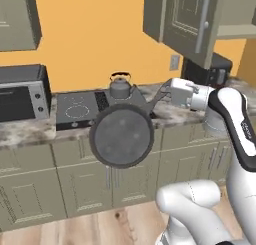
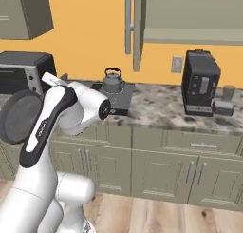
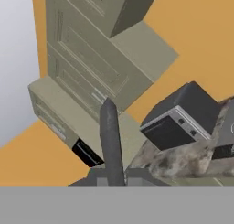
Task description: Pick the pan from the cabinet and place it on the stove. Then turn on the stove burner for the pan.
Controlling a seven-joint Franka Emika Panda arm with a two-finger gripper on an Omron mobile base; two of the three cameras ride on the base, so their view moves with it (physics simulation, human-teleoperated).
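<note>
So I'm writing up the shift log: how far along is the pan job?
Done: the pan is out of the cabinet, whose door hangs open. In hand: the end effector is shut on the pan's handle, holding it in the air in front of the counter. Left: set it on the stove, then turn on its burner.

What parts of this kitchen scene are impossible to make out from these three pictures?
- Left base view: the pan, hanging tilted in front, hides part of the stove and its front knobs.
- Right base view: the arm covers most of the stove; the picture's left edge cuts the toaster oven.
- Hand view: the pan's handle shows, its bowl doesn't.
</note>
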